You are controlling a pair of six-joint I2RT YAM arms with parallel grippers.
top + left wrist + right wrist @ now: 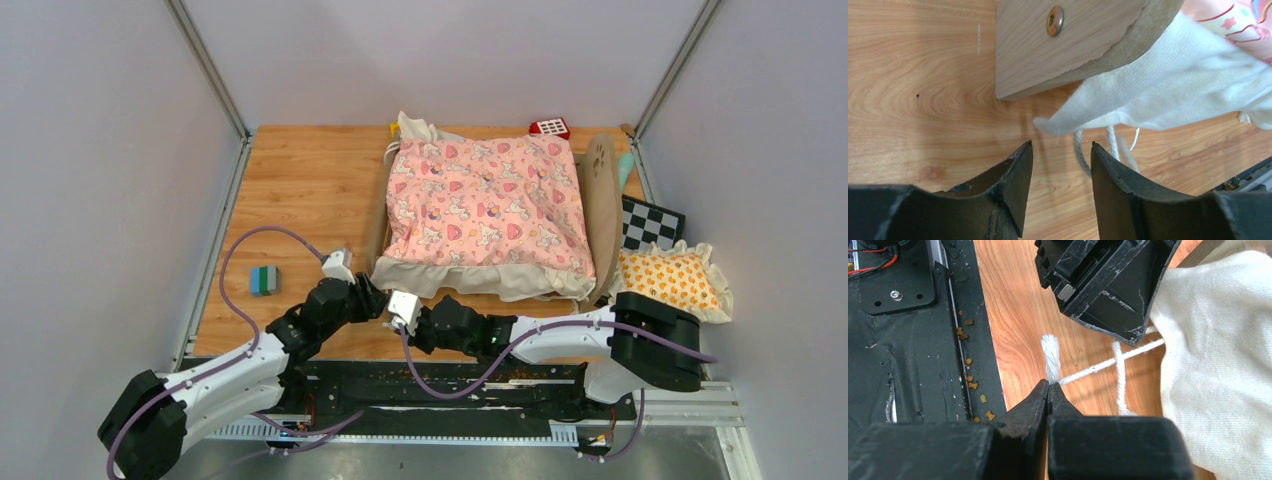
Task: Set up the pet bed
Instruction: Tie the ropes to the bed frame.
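While a small striped block (264, 280) lies at left, the left gripper (1062, 150), jaws apart, hangs just short of the white tie cord (1088, 371) at the near-left corner of the pet bed (490, 200), which sits mid-table. The right gripper (1049, 387) is clamped on the cord's frayed end. Tying well probably needs steady tension. The cream ruffle (1158, 95) crowds the cord, and an orange pillow (672, 280) lies right.
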